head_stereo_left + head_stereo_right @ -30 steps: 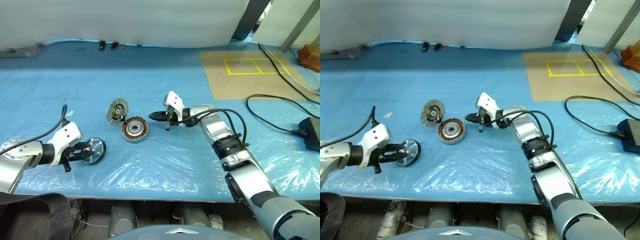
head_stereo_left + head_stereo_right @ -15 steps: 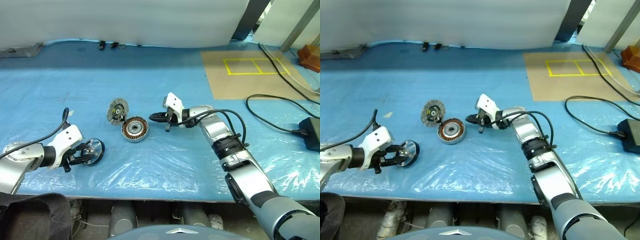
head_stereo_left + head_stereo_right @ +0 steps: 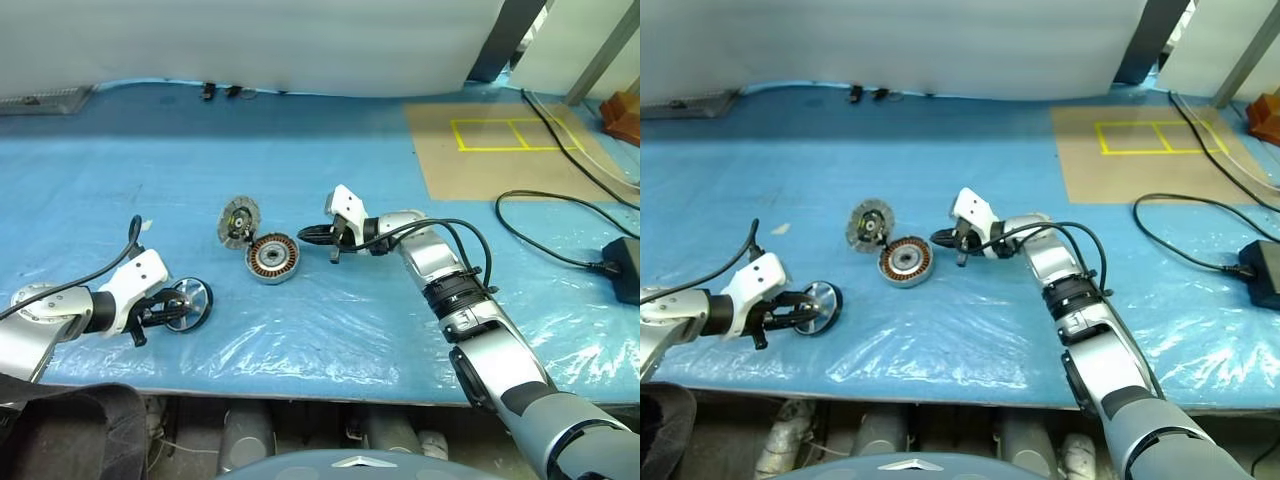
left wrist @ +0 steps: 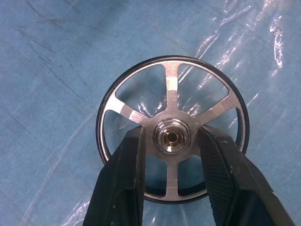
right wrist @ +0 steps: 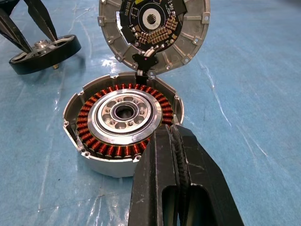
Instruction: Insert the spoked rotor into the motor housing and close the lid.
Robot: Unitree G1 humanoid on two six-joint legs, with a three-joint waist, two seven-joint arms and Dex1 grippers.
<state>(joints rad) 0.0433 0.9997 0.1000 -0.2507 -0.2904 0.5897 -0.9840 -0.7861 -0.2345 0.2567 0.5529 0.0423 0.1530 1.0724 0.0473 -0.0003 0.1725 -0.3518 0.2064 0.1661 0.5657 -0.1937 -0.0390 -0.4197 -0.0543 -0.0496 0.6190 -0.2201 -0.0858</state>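
- Left wrist view: left end effector (image 4: 170, 141) has its fingers either side of the spoked rotor (image 4: 171, 129) hub; clamped or not, cannot tell.
- Rotor is tilted, well left of the motor housing (image 3: 270, 258).
- Right end effector (image 3: 307, 234), fingers together, sits just right of the housing.

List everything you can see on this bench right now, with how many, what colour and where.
spoked rotor: one, silver spokes with black rim, near the bench's left front, hub between the left tool's fingers
motor housing: one, silver with copper windings, bench centre
lid: one, grey with dark circuit board, standing open at the housing's far left edge
blue sheet: one, blue, covering the bench
cardboard panel: one, brown with yellow tape rectangles, far right
cable: one, black, right side, running to a black box at the edge
left tool: one, black fingers astride the rotor hub
right tool: one, black, shut, beside the housing's right
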